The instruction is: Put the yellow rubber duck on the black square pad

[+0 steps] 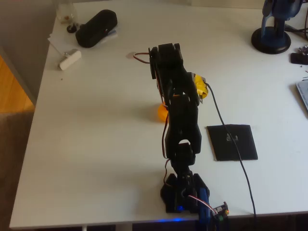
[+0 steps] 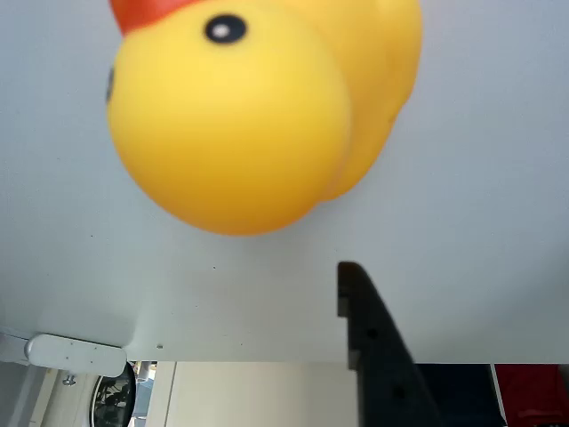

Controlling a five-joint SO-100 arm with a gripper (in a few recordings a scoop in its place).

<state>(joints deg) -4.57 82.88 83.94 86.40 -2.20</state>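
Observation:
The yellow rubber duck [image 2: 258, 107] fills the top of the wrist view, close up, with a black eye and an orange beak. It rests on the white table. One black finger [image 2: 369, 342] of my gripper rises from the bottom edge, its tip just below the duck and apart from it, with nothing held. In the overhead view only an orange sliver of the duck [image 1: 161, 113] peeks out left of the black arm [image 1: 175, 96], which hangs over it. The black square pad [image 1: 232, 142] lies flat to the right of the arm, with nothing on it but a cable.
A black cable [image 1: 231, 144] runs from the arm's yellow-taped part [image 1: 200, 87] across the pad to the table's front edge. A black pouch [image 1: 96, 28] and white bits lie at the back left. A blue stand [image 1: 272, 33] sits at the back right.

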